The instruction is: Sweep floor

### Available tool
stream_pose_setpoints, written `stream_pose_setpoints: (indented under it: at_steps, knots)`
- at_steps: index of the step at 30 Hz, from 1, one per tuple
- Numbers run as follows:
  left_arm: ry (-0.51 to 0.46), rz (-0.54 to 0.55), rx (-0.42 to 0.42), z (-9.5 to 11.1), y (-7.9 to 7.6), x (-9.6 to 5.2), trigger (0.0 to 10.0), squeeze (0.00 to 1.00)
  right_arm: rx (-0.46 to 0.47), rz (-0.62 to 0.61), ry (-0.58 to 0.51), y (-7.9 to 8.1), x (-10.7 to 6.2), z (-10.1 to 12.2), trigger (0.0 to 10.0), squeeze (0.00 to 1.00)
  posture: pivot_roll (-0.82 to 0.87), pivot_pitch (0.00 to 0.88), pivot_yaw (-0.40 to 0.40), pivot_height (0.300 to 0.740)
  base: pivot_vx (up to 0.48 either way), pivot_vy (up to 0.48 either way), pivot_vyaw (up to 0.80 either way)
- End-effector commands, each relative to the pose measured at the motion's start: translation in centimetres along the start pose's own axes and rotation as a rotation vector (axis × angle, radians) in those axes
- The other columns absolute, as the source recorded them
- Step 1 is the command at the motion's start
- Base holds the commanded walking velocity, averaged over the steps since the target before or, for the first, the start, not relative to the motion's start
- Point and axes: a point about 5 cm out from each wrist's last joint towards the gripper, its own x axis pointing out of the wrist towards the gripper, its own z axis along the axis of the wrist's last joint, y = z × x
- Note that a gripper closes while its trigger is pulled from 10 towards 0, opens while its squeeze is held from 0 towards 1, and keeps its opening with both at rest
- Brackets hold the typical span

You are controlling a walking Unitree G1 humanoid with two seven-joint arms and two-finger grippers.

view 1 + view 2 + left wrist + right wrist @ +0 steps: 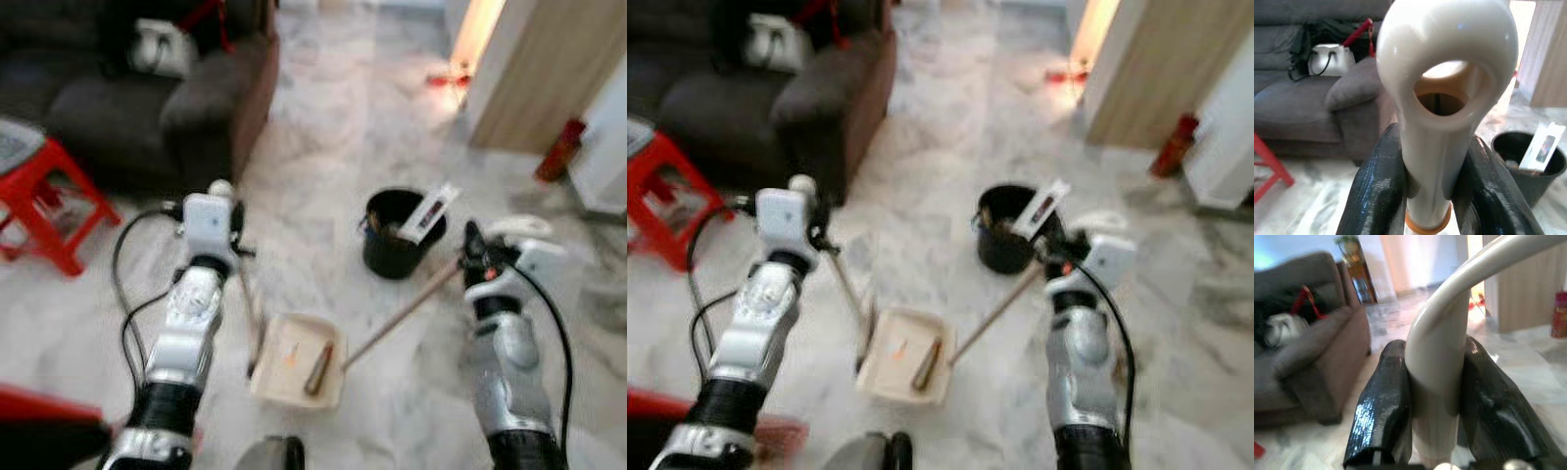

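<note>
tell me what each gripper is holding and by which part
Left gripper is clamped on the cream looped top end of the broom handle. Right gripper grips the curved pale top end of the dustpan handle.

Likely a home living room: grey sofa, marble floor.

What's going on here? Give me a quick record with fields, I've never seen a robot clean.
Left gripper: shut on the brush handle
Right gripper: shut on the dustpan handle
Dustpan: cream, on the marble floor between the arms
Brush: its head lies just left of the dustpan
Bin: black, beyond the dustpan
Sofa: dark, far left
Stool: red, left
</note>
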Motion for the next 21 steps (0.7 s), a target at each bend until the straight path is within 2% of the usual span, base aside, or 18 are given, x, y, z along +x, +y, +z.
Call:
stream_pose_setpoints:
  at_steps: [1,14,21]
  knots:
    - [-0.048,-0.001,0.025,1.17,0.1,0.39,10.0,0.0,0.023,-0.016,-0.043,-0.31,-0.05,0.8,10.0,0.0,0.09,0.142,-0.051,0.74,0.48,0.0,0.0]
    - [-0.041,0.015,0.034,1.02,0.57,0.23,10.0,0.0,0.026,-0.009,-0.038,-0.09,-0.05,0.72,10.0,0.0,0.09,0.146,-0.052,0.74,0.469,0.0,0.0]
    - [-0.037,0.016,0.033,0.97,0.54,0.24,10.0,0.0,0.023,-0.006,-0.035,-0.13,-0.1,0.69,10.0,0.0,0.09,0.145,-0.053,0.74,0.077,0.0,0.0]
